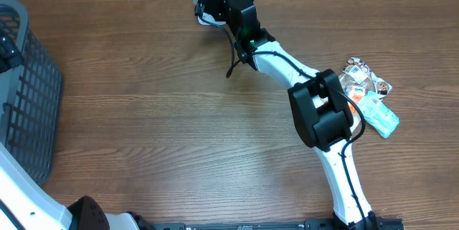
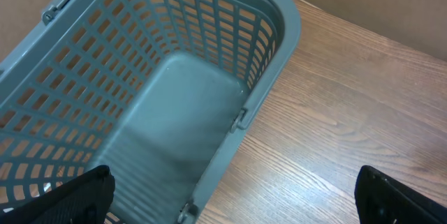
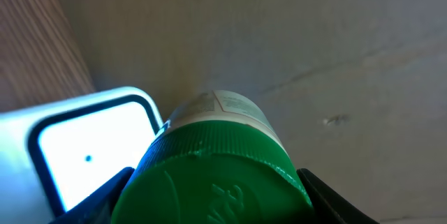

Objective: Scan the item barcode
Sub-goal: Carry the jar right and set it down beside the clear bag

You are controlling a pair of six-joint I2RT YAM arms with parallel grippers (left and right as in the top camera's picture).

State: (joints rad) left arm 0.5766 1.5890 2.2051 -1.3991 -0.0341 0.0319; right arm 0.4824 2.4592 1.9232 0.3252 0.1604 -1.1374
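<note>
So the green-capped bottle [image 3: 222, 109] is up at the far edge of the table [image 1: 158, 115], off the surface and held in the right gripper [image 3: 213, 206]. In the right wrist view the dark fingers [image 3: 105, 199] sit on either side of the green cap, so the jaws are clamped on the bottle, partway apart. Its pale label points away from the camera toward the wall behind. Just beside the bottle on the left is the white scanner [image 3: 91, 147], with a bright window in a dark rim. I honestly can't tell whether the two are touching. From overhead you only get a sliver of green and white past the gripper.

The right arm stretches diagonally across the wood table. Near its elbow, by the table's right edge, there's a little pile of snack packets [image 1: 367, 94], one of them light blue.

Over on the left, the left gripper [image 2: 234, 206] hovers above the grey plastic basket [image 2: 279, 35], jaws wide apart and holding nothing.
</note>
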